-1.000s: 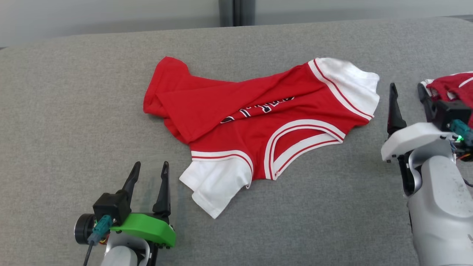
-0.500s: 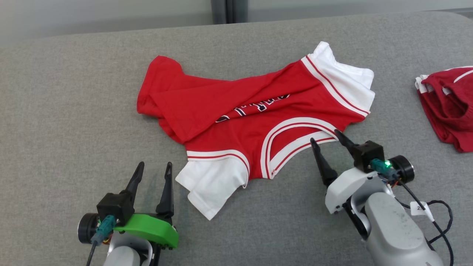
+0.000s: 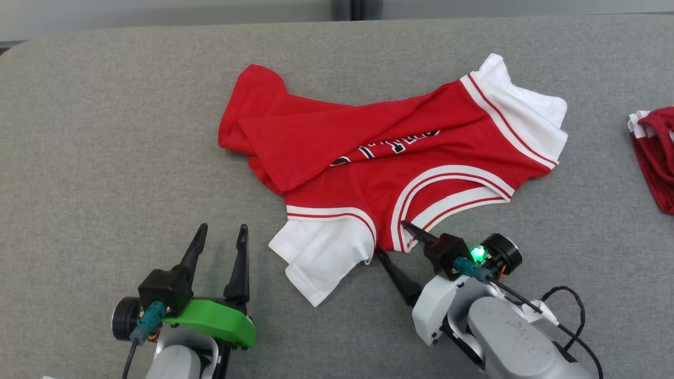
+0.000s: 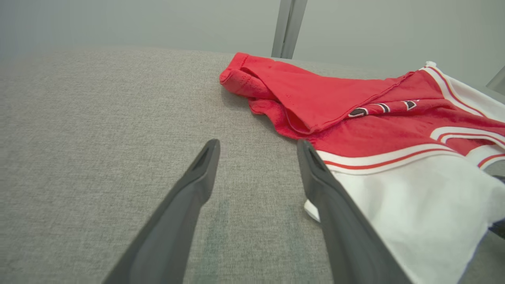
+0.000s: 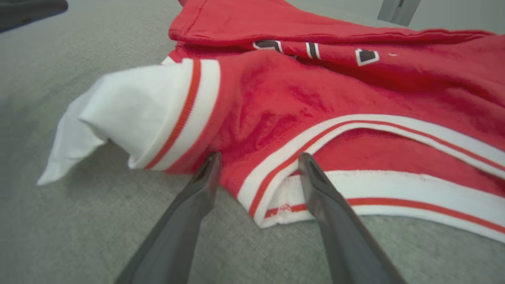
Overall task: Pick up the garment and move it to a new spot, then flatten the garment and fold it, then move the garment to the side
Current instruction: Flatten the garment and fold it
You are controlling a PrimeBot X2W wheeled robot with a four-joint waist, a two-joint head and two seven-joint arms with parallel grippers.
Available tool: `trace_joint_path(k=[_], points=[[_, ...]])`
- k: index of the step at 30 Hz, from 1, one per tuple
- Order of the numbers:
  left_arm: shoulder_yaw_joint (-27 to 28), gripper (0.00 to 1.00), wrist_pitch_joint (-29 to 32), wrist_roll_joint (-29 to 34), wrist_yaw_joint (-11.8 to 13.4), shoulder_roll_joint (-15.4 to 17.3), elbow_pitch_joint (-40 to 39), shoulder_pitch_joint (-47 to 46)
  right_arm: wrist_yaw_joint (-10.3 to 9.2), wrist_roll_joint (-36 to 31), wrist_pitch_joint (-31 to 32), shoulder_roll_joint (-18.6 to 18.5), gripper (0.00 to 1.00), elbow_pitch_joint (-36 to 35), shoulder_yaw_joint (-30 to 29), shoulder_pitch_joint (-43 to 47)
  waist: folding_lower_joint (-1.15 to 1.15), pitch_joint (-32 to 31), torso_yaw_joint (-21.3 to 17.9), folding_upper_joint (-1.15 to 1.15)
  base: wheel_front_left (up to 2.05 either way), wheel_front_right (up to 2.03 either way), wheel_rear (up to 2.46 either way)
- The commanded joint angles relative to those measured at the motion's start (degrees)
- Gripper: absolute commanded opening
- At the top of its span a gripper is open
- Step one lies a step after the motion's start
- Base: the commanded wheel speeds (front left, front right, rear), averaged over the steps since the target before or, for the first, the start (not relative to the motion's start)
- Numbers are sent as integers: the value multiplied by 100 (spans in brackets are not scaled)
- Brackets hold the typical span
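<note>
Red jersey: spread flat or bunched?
Bunched. The jersey has a red flap folded over its lettering, and its white sleeves are rumpled.

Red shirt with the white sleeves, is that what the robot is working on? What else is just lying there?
For the job:
- crumpled red jersey with white sleeves and striped trim
- right gripper, jaws open at the jersey's striped edge
- left gripper, jaws open, beside a white sleeve

Just lying about:
- darker red garment with white trim, far right
- grey fabric surface
</note>
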Motion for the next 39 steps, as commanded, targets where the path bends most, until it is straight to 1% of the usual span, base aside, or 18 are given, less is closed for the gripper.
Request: trace_joint_path(k=[1,4,5,6,10,12,13,20,29,30,31,32,39], points=[[28,100,-2,-55,5,19,3,-27,-3,-3,-10,-33,100,134,97,14,0,34,66,0,0,0,0],[49,100,-2,-60,5,15,17,-10,0,-87,24,-34,100,557,314,-49,0,45,116,0,0,0,0],[63,100,-2,-64,5,14,23,-8,-1,-81,32,-34,21,682,344,-74,0,47,128,0,0,0,0],[66,100,-2,-66,5,13,26,-7,-1,-122,36,-34,0,756,343,-117,0,47,133,0,0,0,0],[112,100,-2,-46,5,10,60,36,-1,-291,38,-49,0,1015,133,-163,0,-29,107,0,0,0,0],[160,100,-2,-33,5,8,71,102,-5,-464,36,-65,0,1060,-122,-104,0,-114,47,0,0,0,0],[180,100,-2,-24,5,7,71,133,-6,-561,35,-137,0,1060,-254,-46,0,-171,2,0,0,0,0],[254,100,-2,44,5,3,104,307,-12,-914,35,-632,0,740,-938,550,0,-491,-320,0,0,0,0],[150,100,-2,101,5,3,122,429,-11,-1169,-5,-1013,0,308,-1791,814,0,-647,-614,0,0,0,0],[117,100,-2,105,5,3,123,434,-7,-1139,-5,-1003,19,275,-1880,818,0,-641,-635,0,0,0,0],[81,100,-2,117,5,3,129,431,-7,-1097,-5,-985,89,213,-1965,817,0,-624,-663,0,0,0,0],[33,100,-2,114,5,4,135,413,-6,-1067,-6,-974,100,122,-2022,792,0,-596,-689,0,0,0,0],[-512,100,-2,29,5,146,128,87,-6,-856,-6,-893,100,-662,-2332,743,0,-362,-858,0,0,0,0]])
